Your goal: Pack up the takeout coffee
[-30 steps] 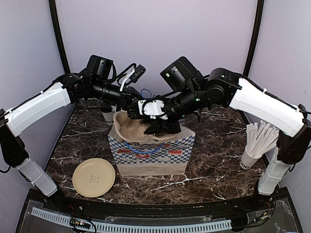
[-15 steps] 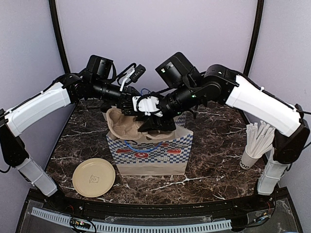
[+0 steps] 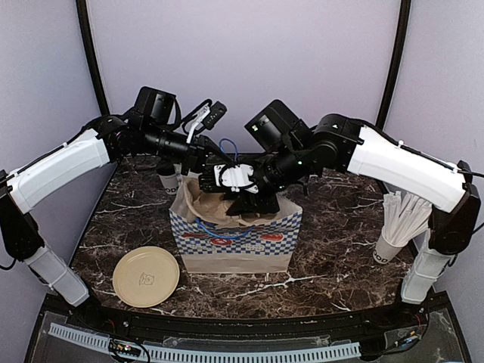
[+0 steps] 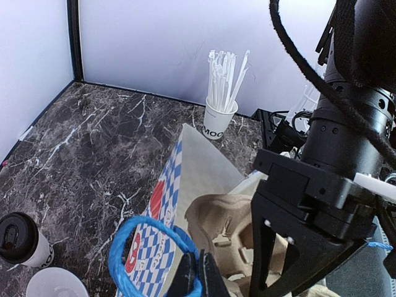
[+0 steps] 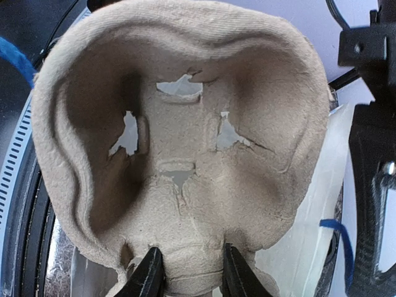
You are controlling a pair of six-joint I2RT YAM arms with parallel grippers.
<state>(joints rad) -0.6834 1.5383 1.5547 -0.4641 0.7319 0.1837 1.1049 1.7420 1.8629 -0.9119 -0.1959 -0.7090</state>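
The takeout coffee stands on the table behind the bag's left side. One white cup with a black lid (image 3: 167, 177) (image 4: 22, 242) has an open white cup (image 4: 55, 284) beside it. A blue-checked paper bag (image 3: 234, 236) (image 4: 166, 197) stands at the middle. My left gripper (image 3: 206, 162) (image 4: 199, 273) is shut on the bag's blue rope handle (image 4: 141, 246) (image 3: 226, 147) and holds it up. My right gripper (image 3: 242, 201) (image 5: 189, 275) is shut on the edge of a beige pulp cup carrier (image 5: 179, 136) (image 3: 201, 200) (image 4: 226, 226), which sits tilted in the bag's mouth.
A white cup full of long white sticks (image 3: 395, 227) (image 4: 221, 114) stands at the right edge. A flat cream plate (image 3: 146, 277) lies at the front left. Purple walls close in the marble table (image 3: 340, 249) on three sides.
My right gripper lifted the carrier up and left, then brought it back down into the bag's mouth. My left gripper kept hold of the handle.
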